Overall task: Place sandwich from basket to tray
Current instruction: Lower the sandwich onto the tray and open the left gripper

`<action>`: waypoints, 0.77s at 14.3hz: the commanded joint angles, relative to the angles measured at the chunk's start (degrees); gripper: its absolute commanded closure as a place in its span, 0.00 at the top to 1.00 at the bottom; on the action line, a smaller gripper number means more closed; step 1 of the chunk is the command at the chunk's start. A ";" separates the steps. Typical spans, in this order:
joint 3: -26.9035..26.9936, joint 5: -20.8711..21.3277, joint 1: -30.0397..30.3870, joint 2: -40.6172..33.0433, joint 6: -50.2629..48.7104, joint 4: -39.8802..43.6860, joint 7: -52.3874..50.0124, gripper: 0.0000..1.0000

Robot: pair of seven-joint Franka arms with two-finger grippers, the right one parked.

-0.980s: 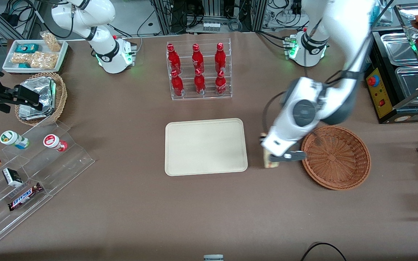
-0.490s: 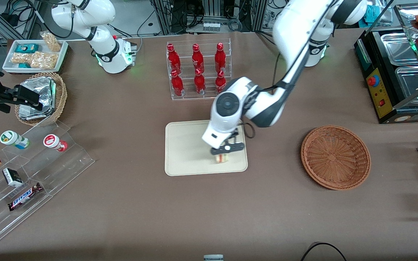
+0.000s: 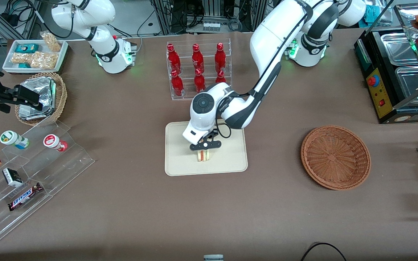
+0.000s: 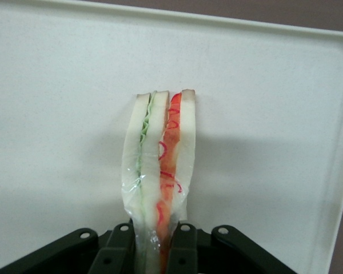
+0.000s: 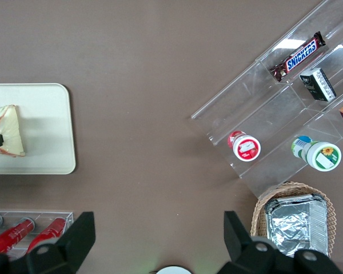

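The clear-wrapped sandwich (image 3: pixel 204 155) with red and green filling hangs in my left gripper (image 3: pixel 204 145) over the middle of the cream-beige tray (image 3: pixel 180 163), close above or touching its surface. The left wrist view shows the sandwich (image 4: pixel 158 165) pinched between the black fingers (image 4: pixel 184 251), with the tray (image 4: pixel 57 103) right under it. The right wrist view shows the sandwich (image 5: pixel 8 132) over the tray (image 5: pixel 46 154). The reddish-brown wicker basket (image 3: pixel 335 157) stands empty toward the working arm's end of the table.
A clear rack of red bottles (image 3: pixel 198 70) stands farther from the front camera than the tray. A tan basket with foil packets (image 3: pixel 41 97), a white snack tray (image 3: pixel 35 54) and a clear stepped shelf with snacks (image 3: pixel 27 174) lie toward the parked arm's end.
My left gripper carried the sandwich from beside the basket across to the tray, then on toward the tray's middle. The basket has stayed empty and in place.
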 commanded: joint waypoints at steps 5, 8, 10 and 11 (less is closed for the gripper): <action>1.17 2.34 0.25 -5.83 -4.12 1.25 -0.46 1.00; 1.17 2.43 2.35 -12.95 -14.04 0.11 0.15 1.00; 1.08 0.07 6.65 -16.90 -20.88 -0.86 -0.72 1.00; 1.08 -0.73 8.58 -18.58 -23.97 -1.82 0.06 1.00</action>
